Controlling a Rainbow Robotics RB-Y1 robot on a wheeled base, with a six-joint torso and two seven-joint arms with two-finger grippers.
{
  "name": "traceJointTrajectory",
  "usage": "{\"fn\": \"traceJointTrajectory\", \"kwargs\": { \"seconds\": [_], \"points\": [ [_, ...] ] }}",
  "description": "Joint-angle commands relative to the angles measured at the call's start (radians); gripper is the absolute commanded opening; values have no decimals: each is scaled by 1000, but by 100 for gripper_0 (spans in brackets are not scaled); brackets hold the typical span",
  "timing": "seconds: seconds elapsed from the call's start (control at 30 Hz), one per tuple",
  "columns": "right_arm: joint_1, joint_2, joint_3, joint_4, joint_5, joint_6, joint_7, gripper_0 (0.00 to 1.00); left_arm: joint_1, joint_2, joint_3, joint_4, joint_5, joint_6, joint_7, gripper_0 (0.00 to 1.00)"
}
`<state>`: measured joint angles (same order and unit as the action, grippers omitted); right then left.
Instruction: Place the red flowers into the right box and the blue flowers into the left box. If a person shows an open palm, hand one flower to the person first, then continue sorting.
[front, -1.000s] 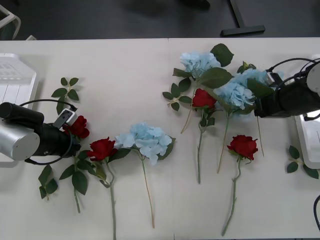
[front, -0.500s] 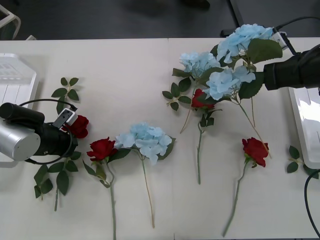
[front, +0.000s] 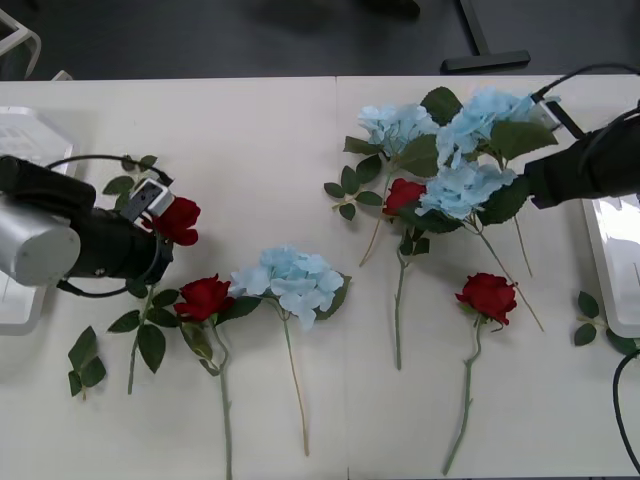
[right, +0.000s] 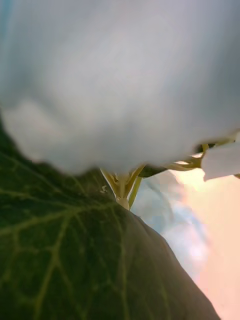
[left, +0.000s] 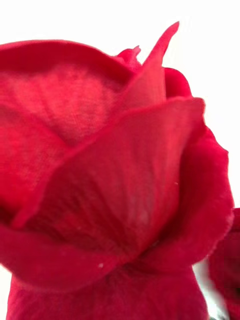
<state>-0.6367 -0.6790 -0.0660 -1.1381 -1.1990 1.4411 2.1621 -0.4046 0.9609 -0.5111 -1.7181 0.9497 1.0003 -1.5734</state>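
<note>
Left gripper (front: 160, 215) clamps light red rose (front: 178, 219) below bloom; right gripper (front: 530, 185) holds floppy blue hydrangeas (front: 465, 187) by stiff stems.

High front view; wrist views against blooms

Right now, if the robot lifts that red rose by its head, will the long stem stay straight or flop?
Probably stay straight: the red rose at the left gripper trails a stiff stem down to the table. It looks light. The leaves may snag the neighbouring rose.
</note>
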Motion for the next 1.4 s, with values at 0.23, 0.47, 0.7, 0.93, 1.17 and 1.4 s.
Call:
{"fn": "traceJointTrajectory", "kwargs": {
  "seconds": [0.23, 0.47, 0.7, 0.93, 1.17, 1.4],
  "points": [
    [-31, -50, 141, 139, 170, -128, -50, 0, -72, 128, 243, -221, 281, 172, -45, 0],
    [-29, -50, 146, 146, 196, -122, -61, 55, -72, 91, 293, -362, 399, 166, 16, 0],
    [-29, -54, 146, 146, 211, -120, -38, 99, -72, -44, 283, -396, 425, 27, 61, 0],
    [-24, -77, 149, 144, 210, -110, 5, 100, -76, -160, 135, -397, 376, -324, 73, 0],
    [-23, -131, 135, 146, 19, -96, 124, 100, -108, -312, -69, -310, 239, -683, 82, 0],
    [-24, -274, 138, 127, -274, 53, 317, 100, -186, -462, -133, -178, 161, -807, 81, 0]
  ]
}}
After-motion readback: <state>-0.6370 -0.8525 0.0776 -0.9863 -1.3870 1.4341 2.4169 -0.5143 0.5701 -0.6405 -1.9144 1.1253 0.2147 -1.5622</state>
